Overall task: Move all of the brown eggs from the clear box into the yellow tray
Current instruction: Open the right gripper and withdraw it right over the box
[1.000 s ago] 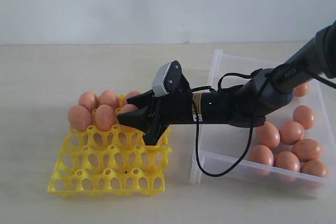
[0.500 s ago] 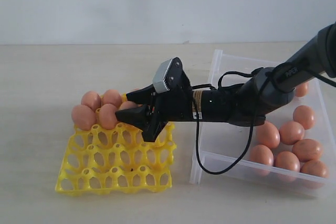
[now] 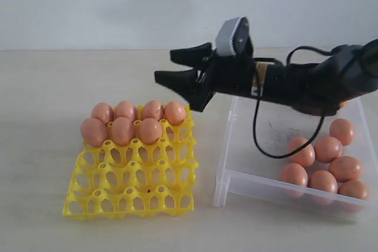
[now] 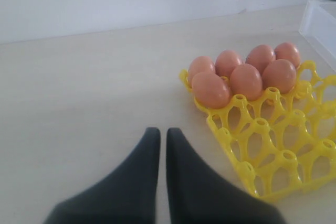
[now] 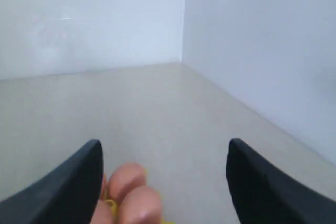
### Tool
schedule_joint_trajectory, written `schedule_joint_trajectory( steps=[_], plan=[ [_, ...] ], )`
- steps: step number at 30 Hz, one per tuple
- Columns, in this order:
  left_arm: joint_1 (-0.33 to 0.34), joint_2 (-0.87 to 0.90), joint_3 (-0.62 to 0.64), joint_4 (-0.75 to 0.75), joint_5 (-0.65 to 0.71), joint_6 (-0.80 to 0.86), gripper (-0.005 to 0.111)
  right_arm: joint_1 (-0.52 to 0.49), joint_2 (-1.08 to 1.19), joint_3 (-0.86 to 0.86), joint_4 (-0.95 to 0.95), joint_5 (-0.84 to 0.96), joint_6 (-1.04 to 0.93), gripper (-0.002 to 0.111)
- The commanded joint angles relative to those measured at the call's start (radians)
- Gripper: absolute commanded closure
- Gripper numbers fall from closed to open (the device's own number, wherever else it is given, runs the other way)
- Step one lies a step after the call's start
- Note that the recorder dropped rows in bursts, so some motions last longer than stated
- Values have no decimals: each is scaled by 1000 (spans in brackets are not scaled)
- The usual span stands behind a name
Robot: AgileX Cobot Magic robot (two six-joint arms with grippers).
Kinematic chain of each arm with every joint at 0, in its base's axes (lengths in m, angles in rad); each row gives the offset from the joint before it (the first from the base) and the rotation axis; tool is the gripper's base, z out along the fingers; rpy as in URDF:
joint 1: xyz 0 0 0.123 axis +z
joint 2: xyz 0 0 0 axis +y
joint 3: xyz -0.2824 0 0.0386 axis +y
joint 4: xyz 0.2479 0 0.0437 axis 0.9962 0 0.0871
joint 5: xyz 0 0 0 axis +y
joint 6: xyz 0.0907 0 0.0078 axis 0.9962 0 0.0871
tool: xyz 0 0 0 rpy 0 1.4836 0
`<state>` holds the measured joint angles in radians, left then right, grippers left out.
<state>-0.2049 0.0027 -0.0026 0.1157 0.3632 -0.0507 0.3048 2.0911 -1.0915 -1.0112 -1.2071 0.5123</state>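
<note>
The right gripper [image 3: 165, 65] is hovering, jaws spread and empty, over the yellow tray [image 3: 127, 188] where seven brown eggs [image 3: 150, 130] are sitting; the left gripper [image 4: 162, 136] is resting pinched together

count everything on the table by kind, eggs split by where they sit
brown oval eggs in the square yellow plastic tray: 7
brown oval eggs in the clear plastic box: 7 in view
tray: 1
box: 1
total: 16 in view

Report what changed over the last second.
The right end effector released a smooth orange-brown egg into the square yellow plastic egg tray, opened, and lifted back toward the transparent plastic box. The tray slid slightly right. The eggs in the box stayed put.
</note>
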Motion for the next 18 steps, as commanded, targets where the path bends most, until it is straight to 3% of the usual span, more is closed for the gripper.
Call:
schedule_joint_trajectory(
  steps=[1,5,8,14,18],
  plan=[
    [-5,-3,3,2,-3,-8,103,-99,-133,80,3,65,45,50],
    [-5,-3,3,2,-3,-8,103,-167,-255,126,-29,439,206,57],
    [-5,-3,3,2,-3,-8,103,-170,-333,126,-236,744,435,60],
    [-5,-3,3,2,-3,-8,103,-192,-367,126,-519,902,1092,60],
    [-5,-3,3,2,-3,-8,103,-226,-345,124,-551,975,1194,60]
  ],
)
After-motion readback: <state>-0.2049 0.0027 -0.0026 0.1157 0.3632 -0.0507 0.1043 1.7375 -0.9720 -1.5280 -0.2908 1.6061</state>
